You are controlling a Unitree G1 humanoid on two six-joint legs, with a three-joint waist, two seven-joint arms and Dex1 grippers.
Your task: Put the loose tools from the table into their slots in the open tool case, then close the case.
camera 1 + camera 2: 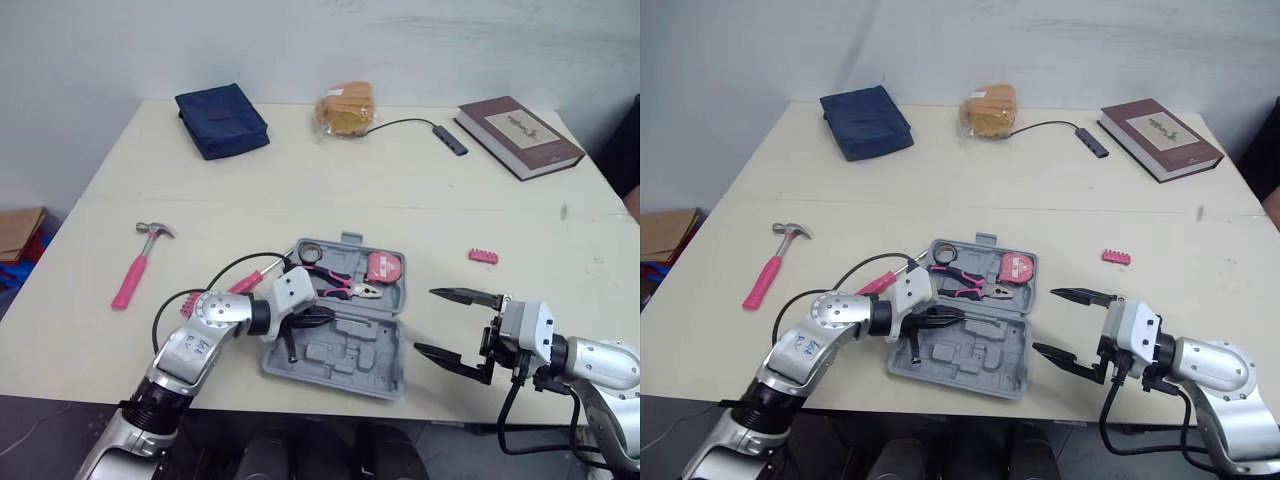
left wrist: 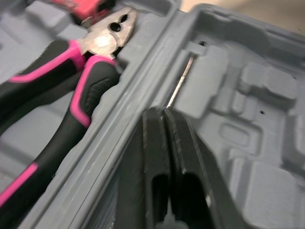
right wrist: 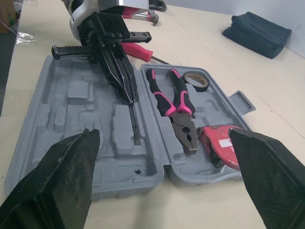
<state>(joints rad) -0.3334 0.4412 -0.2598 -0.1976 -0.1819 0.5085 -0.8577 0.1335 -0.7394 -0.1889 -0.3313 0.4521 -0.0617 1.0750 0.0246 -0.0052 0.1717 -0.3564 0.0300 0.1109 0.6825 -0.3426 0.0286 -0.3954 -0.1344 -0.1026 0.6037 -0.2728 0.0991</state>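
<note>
The grey tool case (image 1: 345, 360) lies open at the table's middle front. Its far half holds pink-handled pliers (image 1: 345, 286), a red tape measure (image 1: 383, 266) and a roll of tape (image 1: 308, 250). My left gripper (image 1: 325, 315) reaches over the near half, shut on a thin metal rod (image 2: 180, 86) that lies along a slot (image 3: 135, 125). A red screwdriver (image 1: 245, 283) rests on the table behind that arm. Further left is a pink hammer (image 1: 135, 265), and a small pink bit holder (image 1: 483, 257) lies right of the case. My right gripper (image 1: 424, 321) hangs open beside the case's right edge.
Along the table's back are a navy pouch (image 1: 222, 120), a bagged bun (image 1: 345, 108), a USB hub on a cable (image 1: 450, 140) and a brown book (image 1: 518, 135). A cardboard box (image 1: 20, 230) sits on the floor at the left.
</note>
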